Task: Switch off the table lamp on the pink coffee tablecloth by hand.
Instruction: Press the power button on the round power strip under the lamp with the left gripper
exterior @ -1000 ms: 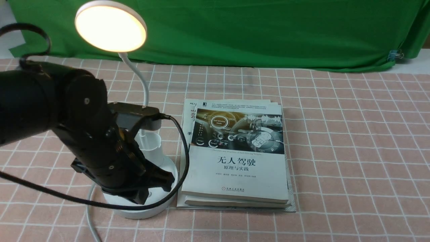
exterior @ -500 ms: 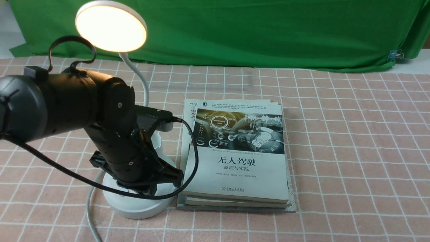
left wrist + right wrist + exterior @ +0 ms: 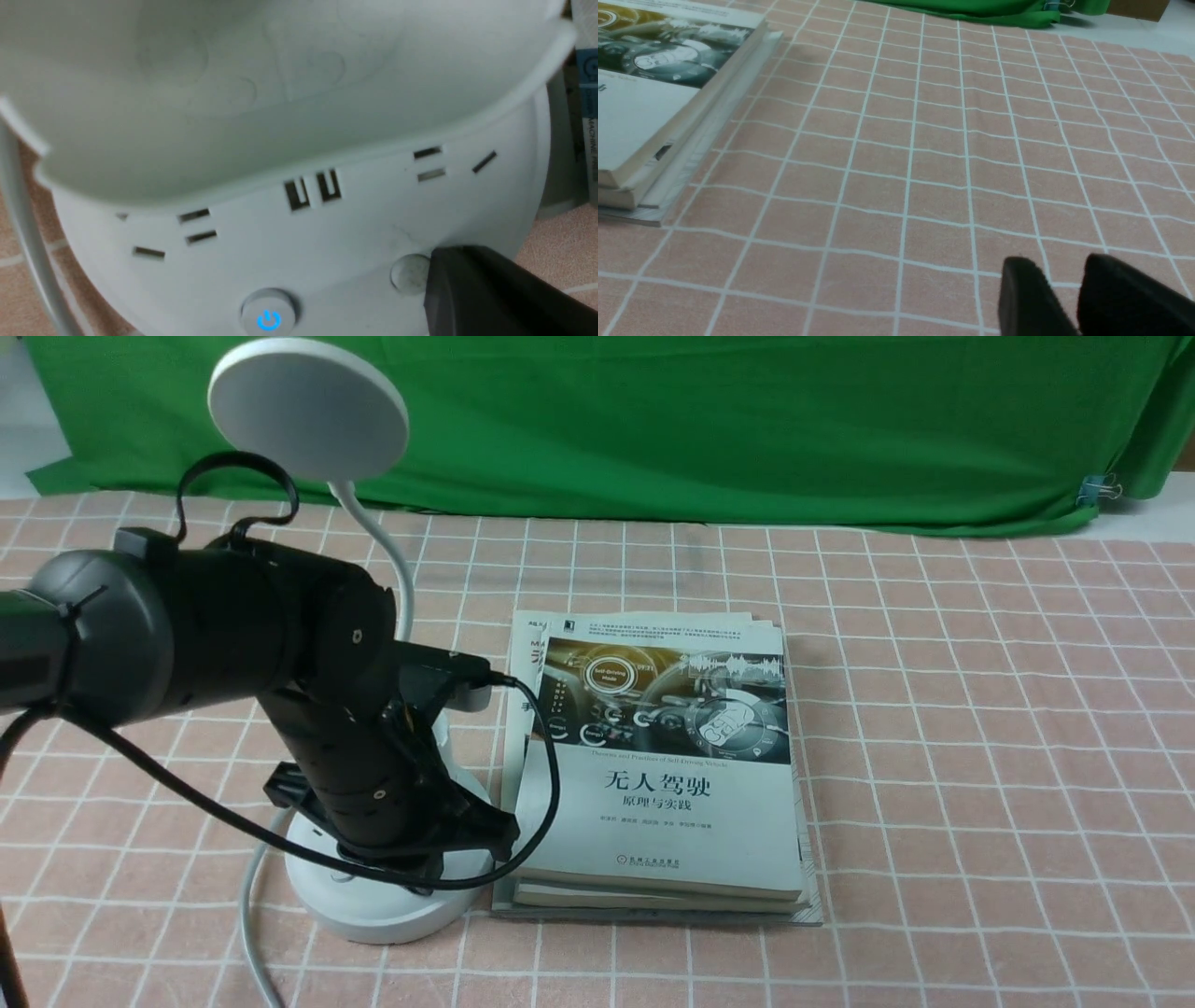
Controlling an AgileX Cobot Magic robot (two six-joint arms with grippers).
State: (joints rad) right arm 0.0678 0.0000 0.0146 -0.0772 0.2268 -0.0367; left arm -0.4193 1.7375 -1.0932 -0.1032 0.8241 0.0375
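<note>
Lamp (image 3: 383, 922) is standing upright on the pink cloth (image 3: 934, 756), just beside the books (image 3: 653, 812), its head (image 3: 308, 411) showing no light. The left gripper (image 3: 460, 259) is bearing down at the plain button (image 3: 405, 275), fingers pressed together; the right gripper (image 3: 1057, 270) is hanging with fingers slightly spread. The lamp is probably light and smooth, so a hard push could be sliding it. Its neck (image 3: 381, 535) is looking bendy, so any hold should be going on the firm base (image 3: 327, 252).
</note>
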